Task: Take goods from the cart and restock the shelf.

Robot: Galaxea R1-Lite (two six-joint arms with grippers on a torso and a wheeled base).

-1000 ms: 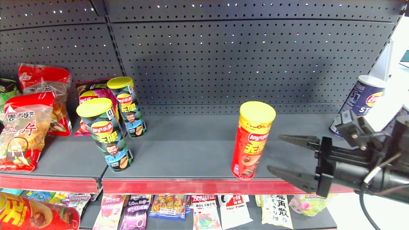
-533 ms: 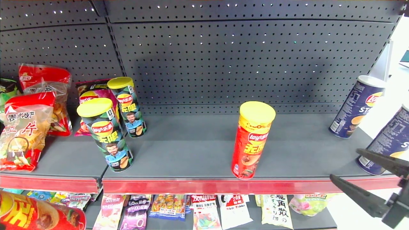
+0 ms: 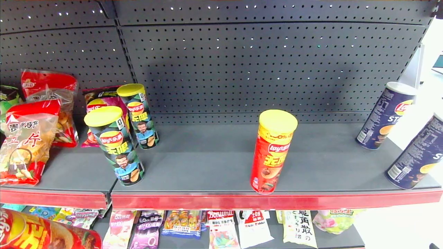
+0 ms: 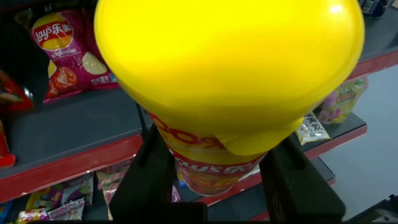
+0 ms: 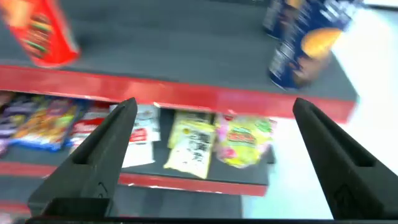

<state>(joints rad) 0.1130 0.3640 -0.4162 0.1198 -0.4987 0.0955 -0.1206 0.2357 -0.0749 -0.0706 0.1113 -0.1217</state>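
Note:
A red chip can (image 3: 274, 152) with a yellow lid stands upright near the front edge of the grey shelf (image 3: 207, 166); it also appears as the red chip can (image 5: 43, 34) in the right wrist view. My right gripper (image 5: 214, 155) is open and holds nothing, below and in front of the shelf's red edge strip (image 5: 186, 96). My left gripper (image 4: 217, 180) is shut on a second red chip can (image 4: 230, 74), its dark fingers (image 4: 149, 180) pressing both sides. This held can (image 3: 38, 233) shows at the lower left corner of the head view, below the shelf.
Two green chip cans (image 3: 114, 145) and snack bags (image 3: 27, 138) fill the shelf's left part. Two blue cans (image 3: 384, 117) stand at its right end. The lower shelf holds several small snack packets (image 3: 256, 228). Bare shelf lies between the green cans and the red can.
My right gripper has drawn back rightward and down from the standing red can and left the head view. The held red can at lower left has come a little further into the view.

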